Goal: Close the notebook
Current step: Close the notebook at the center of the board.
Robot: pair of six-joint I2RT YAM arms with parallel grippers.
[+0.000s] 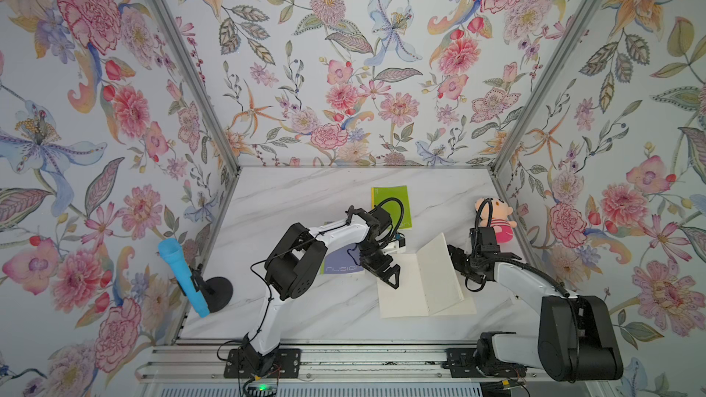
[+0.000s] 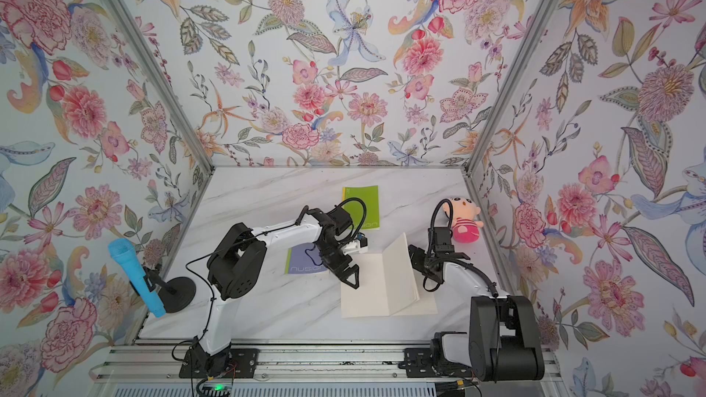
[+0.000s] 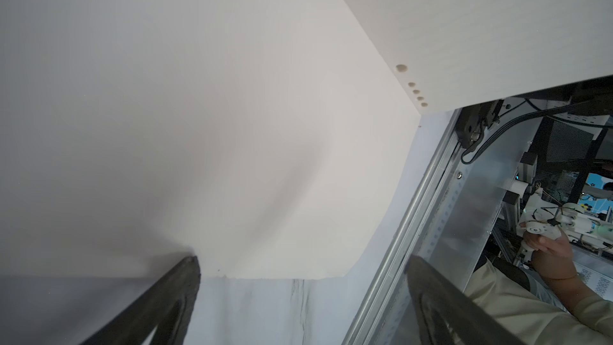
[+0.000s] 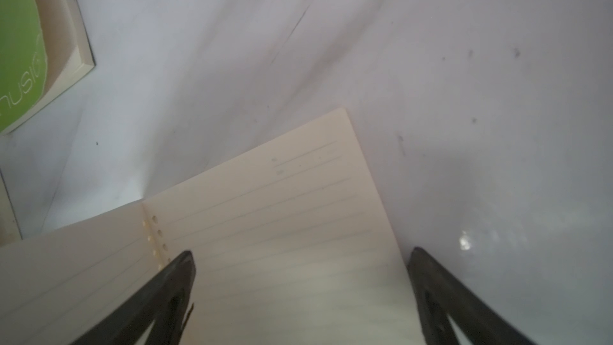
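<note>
The notebook (image 1: 405,292) lies open on the marble table, cream lined pages up, right of centre in both top views. Its left page lies flat, while a sheaf of pages (image 1: 439,273) stands tilted up from the spine. My left gripper (image 1: 387,274) hovers open over the flat left page (image 3: 232,127), its fingers wide apart with nothing between them. My right gripper (image 1: 456,259) is open just right of the raised sheaf. In the right wrist view the lined page (image 4: 282,210) fills the gap between the fingers (image 4: 185,270). Whether they touch it, I cannot tell.
A green notebook (image 1: 389,200) lies closed behind the left arm, and a purple one (image 1: 342,263) sits under it. A pink plush doll (image 1: 496,219) rests at the right wall. A blue microphone (image 1: 181,276) leans on a black stand (image 1: 217,294) at the left.
</note>
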